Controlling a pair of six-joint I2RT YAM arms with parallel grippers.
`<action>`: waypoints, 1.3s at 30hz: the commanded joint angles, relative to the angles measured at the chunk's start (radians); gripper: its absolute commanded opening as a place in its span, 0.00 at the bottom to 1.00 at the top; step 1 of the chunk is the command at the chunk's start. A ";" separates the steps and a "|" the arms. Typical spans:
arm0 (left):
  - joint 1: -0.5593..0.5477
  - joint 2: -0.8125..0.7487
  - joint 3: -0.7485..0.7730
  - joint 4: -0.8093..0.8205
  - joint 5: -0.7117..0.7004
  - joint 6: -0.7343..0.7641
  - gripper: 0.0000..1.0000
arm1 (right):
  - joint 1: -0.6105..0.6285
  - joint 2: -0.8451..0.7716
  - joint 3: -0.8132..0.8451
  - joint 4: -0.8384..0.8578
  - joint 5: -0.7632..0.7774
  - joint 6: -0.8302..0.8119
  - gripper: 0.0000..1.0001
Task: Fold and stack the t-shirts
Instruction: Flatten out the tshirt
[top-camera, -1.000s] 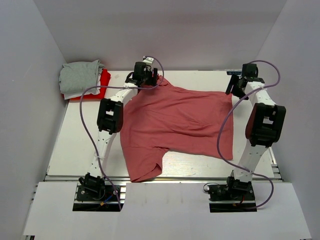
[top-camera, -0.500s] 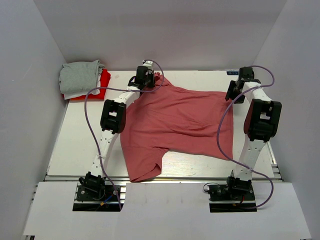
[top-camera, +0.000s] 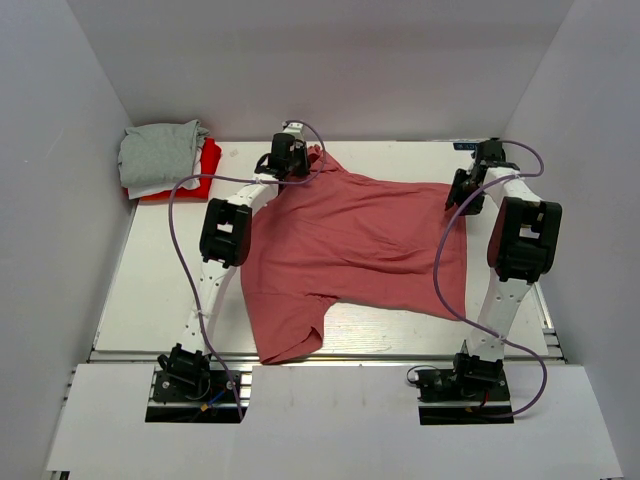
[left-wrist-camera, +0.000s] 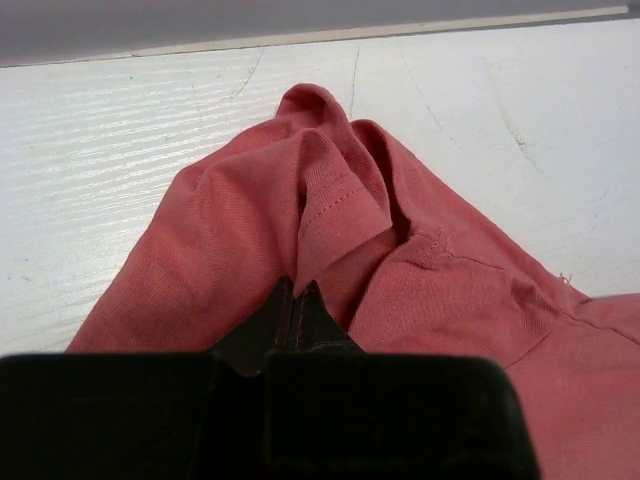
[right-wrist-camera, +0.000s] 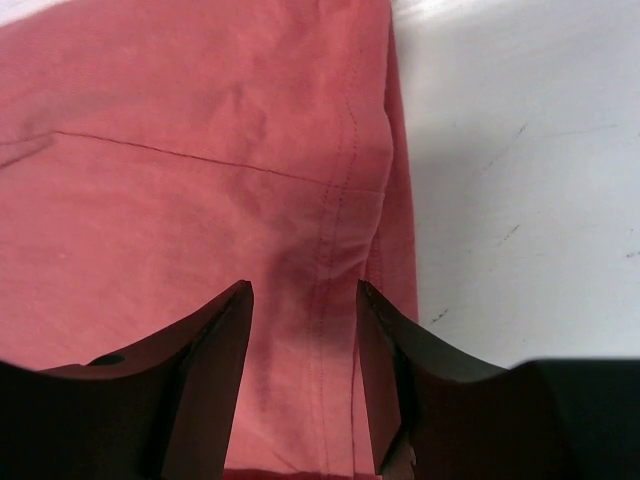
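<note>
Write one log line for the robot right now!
left gripper: shut on pink t-shirt | right gripper: open astride its edge | folded stack: far-left corner

My left arm (top-camera: 222, 232) stretches from its base at the near edge of the table (top-camera: 150, 290) toward the far edge, leaning a little to the right with the elbow raised. My left gripper (left-wrist-camera: 295, 293) sits at the end of that reach, pointing mostly forward. Its jaws are pressed together on a bunched fold of the salmon-pink t-shirt (left-wrist-camera: 250, 230).

My right arm (top-camera: 524, 240) stands steeper near the table's right edge, with the forearm tipped inward. My right gripper (right-wrist-camera: 305, 290) points down, jaws apart with a clear gap. Its two dark fingers (right-wrist-camera: 215, 330) straddle the shirt's hem seam; I cannot tell whether the tips touch it.
</note>
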 joint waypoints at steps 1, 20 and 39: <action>0.000 -0.116 -0.012 0.005 0.019 -0.011 0.00 | -0.011 -0.020 -0.023 -0.022 0.024 0.010 0.52; 0.000 -0.154 -0.066 0.014 -0.012 -0.002 0.00 | -0.020 -0.059 -0.095 0.097 -0.129 0.039 0.42; 0.018 -0.203 -0.016 0.014 -0.053 0.007 0.00 | -0.034 -0.111 0.001 0.176 0.056 0.049 0.00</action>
